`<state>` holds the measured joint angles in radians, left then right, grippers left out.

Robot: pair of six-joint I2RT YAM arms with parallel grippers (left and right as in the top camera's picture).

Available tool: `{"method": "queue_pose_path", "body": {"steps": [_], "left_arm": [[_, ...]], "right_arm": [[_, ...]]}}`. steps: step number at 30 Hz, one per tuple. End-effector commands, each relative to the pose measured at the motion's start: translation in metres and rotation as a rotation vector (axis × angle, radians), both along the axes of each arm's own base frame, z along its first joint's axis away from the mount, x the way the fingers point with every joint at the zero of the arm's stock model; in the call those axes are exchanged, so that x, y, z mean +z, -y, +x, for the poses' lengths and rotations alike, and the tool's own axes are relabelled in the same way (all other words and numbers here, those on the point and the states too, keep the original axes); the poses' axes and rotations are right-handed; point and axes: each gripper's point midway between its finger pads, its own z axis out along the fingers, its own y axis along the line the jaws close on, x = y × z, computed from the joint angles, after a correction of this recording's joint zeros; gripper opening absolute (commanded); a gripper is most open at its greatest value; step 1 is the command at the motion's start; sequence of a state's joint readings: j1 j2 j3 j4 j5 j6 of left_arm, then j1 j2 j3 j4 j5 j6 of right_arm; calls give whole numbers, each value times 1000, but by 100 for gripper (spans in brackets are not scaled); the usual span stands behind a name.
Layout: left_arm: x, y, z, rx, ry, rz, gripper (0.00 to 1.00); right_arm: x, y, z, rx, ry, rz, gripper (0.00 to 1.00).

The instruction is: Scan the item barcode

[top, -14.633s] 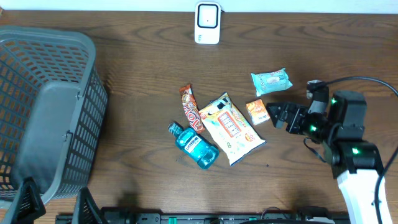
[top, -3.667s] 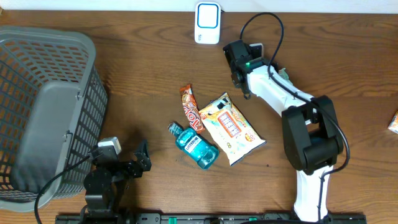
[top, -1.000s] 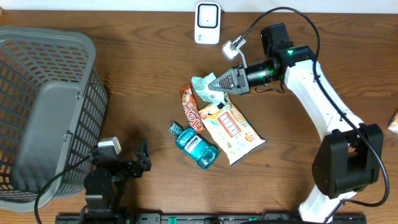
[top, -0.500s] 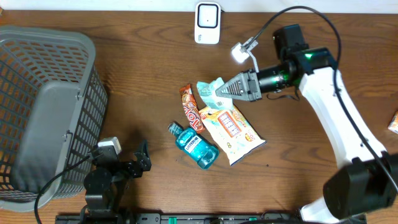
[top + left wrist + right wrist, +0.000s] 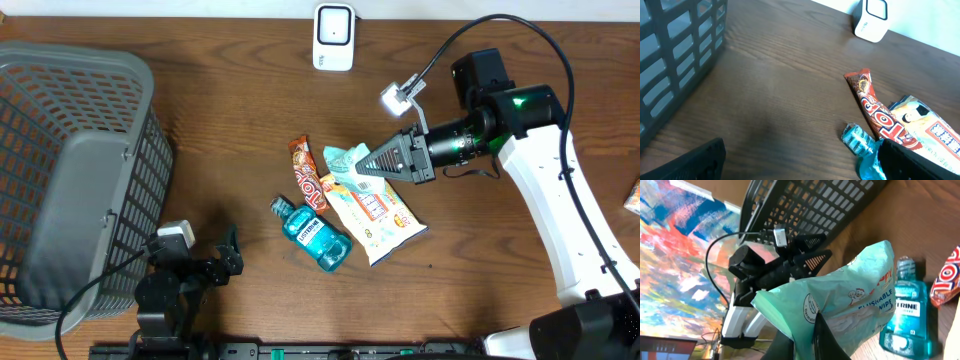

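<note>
The pale green soft plastic pack (image 5: 850, 305) carries the dark print "FLUSHABLE WIPE", its end cut off. The label of the teal clear plastic mouthwash bottle (image 5: 905, 315), lying toward the table's front edge, shows "TRINE". The red-brown candy wrapper (image 5: 947, 277) bears large white letters that are too cropped to read.

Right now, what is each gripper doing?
Left gripper: open, holding nothing.
Right gripper: shut on the wipes.
</note>
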<state>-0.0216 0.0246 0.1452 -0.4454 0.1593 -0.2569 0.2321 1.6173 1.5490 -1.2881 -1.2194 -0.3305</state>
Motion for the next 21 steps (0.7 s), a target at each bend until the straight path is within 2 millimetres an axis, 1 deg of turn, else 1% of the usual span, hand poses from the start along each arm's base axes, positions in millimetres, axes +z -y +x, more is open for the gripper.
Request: {"method": "queue_pose_path", "body": {"steps": [1, 9, 19, 20, 21], "left_arm": [[-10, 3, -2, -19, -30, 7, 98], [-10, 3, -2, -19, -30, 7, 98], [-10, 3, -2, -19, -30, 7, 98], [-10, 3, -2, -19, -30, 7, 100], [-10, 3, -2, -19, -30, 7, 98]], "right_arm": [[7, 2, -7, 8, 15, 18, 1], [2, 5, -14, 18, 0, -14, 2], [4, 7, -13, 9, -14, 0, 1], [5, 7, -13, 9, -15, 4, 2], [6, 7, -13, 9, -16, 7, 2]]}}
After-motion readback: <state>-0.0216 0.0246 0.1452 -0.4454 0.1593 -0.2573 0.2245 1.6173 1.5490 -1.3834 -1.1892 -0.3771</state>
